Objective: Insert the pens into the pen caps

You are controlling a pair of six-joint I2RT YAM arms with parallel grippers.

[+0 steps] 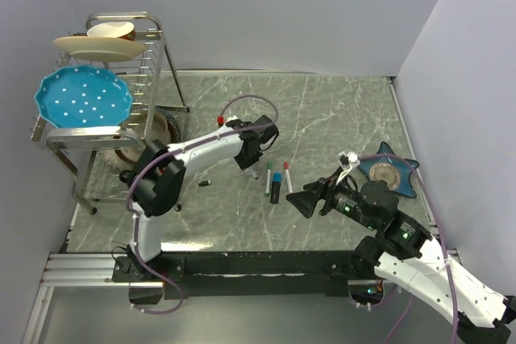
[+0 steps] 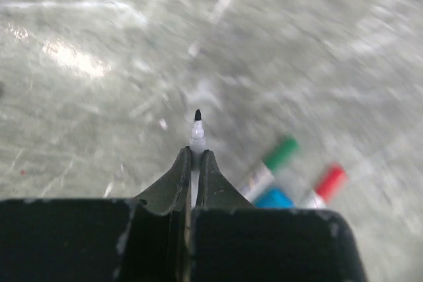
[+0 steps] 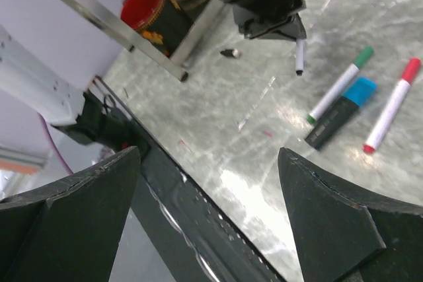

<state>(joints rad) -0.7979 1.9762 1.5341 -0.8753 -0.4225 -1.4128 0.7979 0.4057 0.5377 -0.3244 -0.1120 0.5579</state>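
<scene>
While your left gripper (image 2: 195, 154) clenches the uncapped pen (image 2: 197, 131) and your right gripper (image 3: 208, 156) gapes empty, point the nib squarely at the small dark cap (image 3: 229, 52).

The table (image 1: 339, 110) is a grey-green slab with pale marble veining. Three pens lie close together at centre frame, roughly parallel: a green-capped pen (image 1: 268, 179) on the left, a black pen (image 1: 276, 188) with a blue end in the middle, and a red-capped pen (image 1: 287, 176) on the right. A black cap (image 1: 204, 183) lies alone, left of them and well apart. A rack (image 1: 173, 78) stands at upper left, with a round dish (image 1: 157, 126) beneath it. A blue star dish (image 1: 407, 183) rests near the right edge.
</scene>
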